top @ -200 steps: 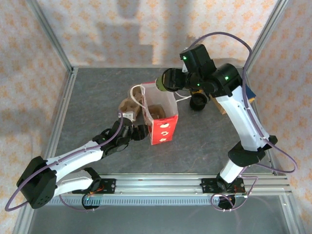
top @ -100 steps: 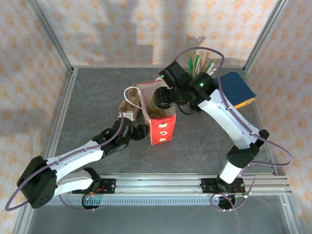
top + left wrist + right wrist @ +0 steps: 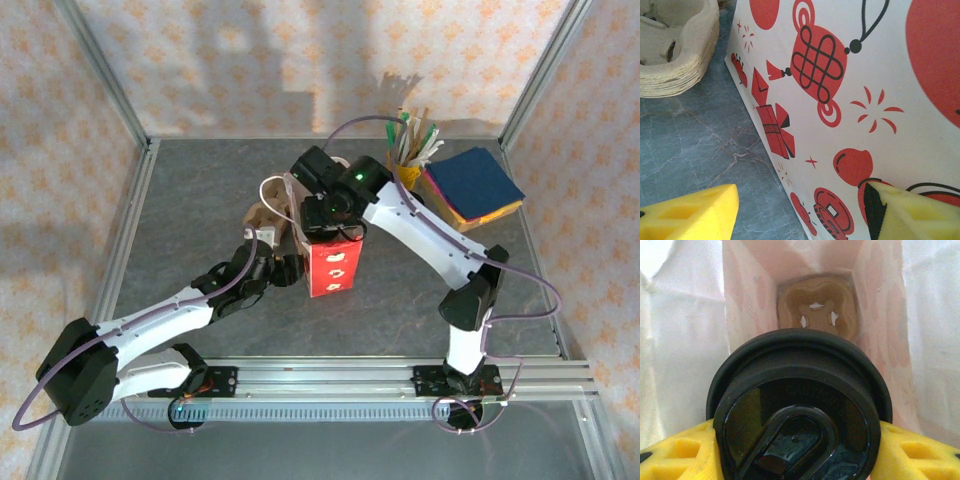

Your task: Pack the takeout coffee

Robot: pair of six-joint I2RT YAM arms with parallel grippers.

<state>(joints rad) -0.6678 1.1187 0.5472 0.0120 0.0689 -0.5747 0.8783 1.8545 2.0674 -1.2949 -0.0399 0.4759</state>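
**Progress.** Packing is partway.
- The takeout coffee is not yet set down. In the right wrist view you look down on its black lid, lower centre of frame, lined up over the open mouth of the paper bag.
- How far it has sunk between the bag walls you cannot tell.
- A cardboard cup carrier lies on the bag floor, upper centre of that view. The socket facing you looks empty.
- Judged remaining: lower the cup into that socket, release, lift the arm out.

**Right end effector**. It is closed on the cup. The yellow pads press in from both lower corners of the frame, just under the lid rim, and are held apart only by the cup's width.

**Left end effector**. The jaws stand wide with nothing clamped.
- One pad, lower right, sits in front of the bag's red-printed side. Whether it touches, you cannot tell.
- The other pad, lower left, is over the tabletop.
- A spare carrier stack sits upper left, apart from the bag.
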